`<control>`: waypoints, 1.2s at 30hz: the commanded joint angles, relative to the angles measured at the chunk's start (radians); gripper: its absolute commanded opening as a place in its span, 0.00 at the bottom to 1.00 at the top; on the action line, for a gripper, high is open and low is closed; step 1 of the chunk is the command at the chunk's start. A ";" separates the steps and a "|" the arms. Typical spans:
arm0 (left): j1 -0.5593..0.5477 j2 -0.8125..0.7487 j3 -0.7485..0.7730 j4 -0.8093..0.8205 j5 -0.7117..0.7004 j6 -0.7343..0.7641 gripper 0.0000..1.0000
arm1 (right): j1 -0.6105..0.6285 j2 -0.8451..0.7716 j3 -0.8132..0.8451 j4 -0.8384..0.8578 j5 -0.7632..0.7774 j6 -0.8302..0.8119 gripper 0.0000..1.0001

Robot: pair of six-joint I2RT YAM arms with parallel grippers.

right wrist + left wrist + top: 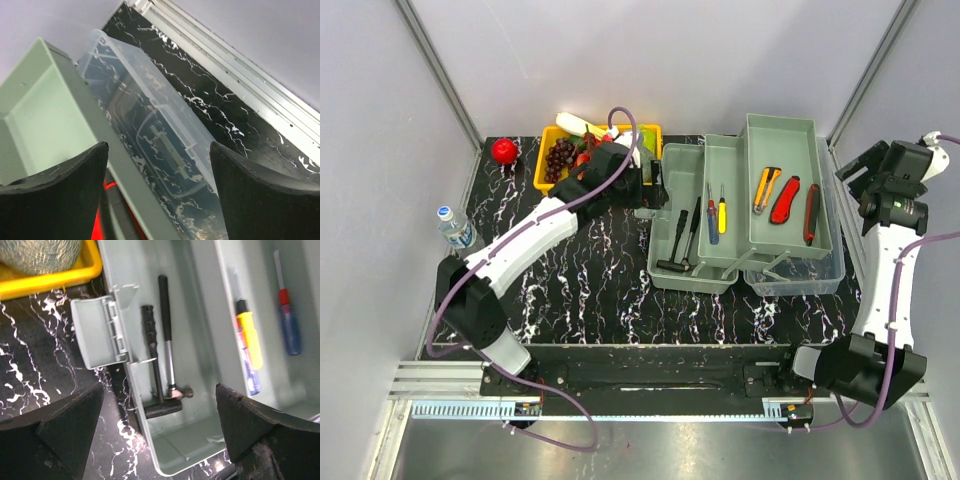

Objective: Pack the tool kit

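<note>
Now left fingers gape above two hammers in the toolbox.

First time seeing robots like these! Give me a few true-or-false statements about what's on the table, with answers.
1. The hammer lies inside the toolbox. True.
2. The left gripper is clamped on the hammer. False: its jaws stand open, holding nothing.
3. The yellow-handled screwdriver lies beside the blue-handled screwdriver. True.
4. The right gripper holds a red tool. False: it is open and empty.
5. The water bottle stands inside the toolbox. False: it stands at the left edge of the table.
</note>
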 commanded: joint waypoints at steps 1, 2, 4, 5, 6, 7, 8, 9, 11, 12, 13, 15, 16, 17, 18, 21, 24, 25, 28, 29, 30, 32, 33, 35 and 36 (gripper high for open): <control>0.060 0.058 0.014 -0.077 0.181 0.023 0.97 | -0.113 0.035 -0.049 0.054 -0.168 -0.079 0.87; 0.074 0.065 0.015 -0.083 0.205 0.023 0.97 | -0.154 0.030 -0.061 0.089 -0.219 -0.084 0.87; 0.080 0.075 -0.002 -0.079 0.242 0.025 0.97 | -0.182 0.041 -0.066 0.112 -0.316 -0.122 0.87; 0.082 0.078 -0.008 -0.079 0.258 0.032 0.97 | -0.193 0.065 -0.049 0.101 -0.385 -0.150 0.88; 0.085 0.082 -0.013 -0.082 0.262 0.046 0.97 | -0.196 0.093 -0.020 0.077 -0.438 -0.176 0.88; 0.088 0.085 -0.016 -0.086 0.259 0.054 0.97 | -0.198 0.123 0.011 0.049 -0.484 -0.200 0.88; 0.096 0.090 -0.019 -0.091 0.258 0.057 0.97 | -0.201 0.149 0.037 0.022 -0.500 -0.234 0.88; 0.103 0.093 -0.022 -0.093 0.258 0.060 0.97 | -0.205 0.168 0.067 -0.017 -0.526 -0.275 0.88; 0.126 0.102 -0.030 -0.102 0.272 0.057 0.98 | -0.224 0.196 0.106 -0.060 -0.578 -0.338 0.90; 0.141 0.110 -0.030 -0.106 0.291 0.055 0.98 | -0.231 0.206 0.114 -0.064 -0.615 -0.352 0.91; 0.155 0.117 -0.027 -0.117 0.313 0.060 0.98 | -0.239 0.214 0.118 -0.071 -0.650 -0.366 0.91; 0.190 0.105 -0.053 -0.128 0.345 0.063 0.98 | -0.244 0.213 0.099 -0.087 -0.658 -0.427 0.92; 0.200 0.098 -0.068 -0.123 0.348 0.063 0.98 | -0.245 0.207 0.082 -0.084 -0.652 -0.443 0.93; 0.204 0.091 -0.087 -0.116 0.348 0.061 0.98 | -0.245 0.197 0.062 -0.071 -0.635 -0.450 0.93; 0.208 0.085 -0.102 -0.102 0.348 0.058 0.98 | -0.245 0.191 0.042 -0.057 -0.620 -0.460 0.93; 0.208 0.096 -0.098 -0.094 0.377 0.043 0.98 | -0.245 0.183 -0.030 0.007 -0.588 -0.486 0.89; 0.209 0.124 -0.084 -0.106 0.400 0.031 0.98 | -0.247 0.234 -0.041 0.017 -0.586 -0.536 0.87; 0.209 0.127 -0.084 -0.106 0.400 0.031 0.98 | -0.247 0.251 -0.041 0.023 -0.569 -0.541 0.86; 0.209 0.137 -0.081 -0.111 0.396 0.032 0.98 | -0.247 0.272 -0.041 0.031 -0.529 -0.550 0.85; 0.211 0.137 -0.078 -0.111 0.397 0.034 0.98 | -0.245 0.266 -0.050 0.044 -0.532 -0.547 0.85; 0.211 0.142 -0.076 -0.111 0.397 0.032 0.98 | -0.245 0.262 -0.058 0.054 -0.542 -0.543 0.85; 0.211 0.151 -0.071 -0.111 0.402 0.031 0.98 | -0.247 0.265 -0.075 0.069 -0.529 -0.535 0.85; 0.211 0.156 -0.070 -0.108 0.402 0.031 0.98 | -0.247 0.271 -0.077 0.069 -0.531 -0.530 0.84; 0.211 0.153 -0.077 -0.088 0.410 0.037 0.98 | -0.245 0.283 -0.072 0.066 -0.545 -0.515 0.83; 0.211 0.148 -0.087 -0.079 0.414 0.040 0.98 | -0.245 0.292 -0.063 0.058 -0.552 -0.512 0.82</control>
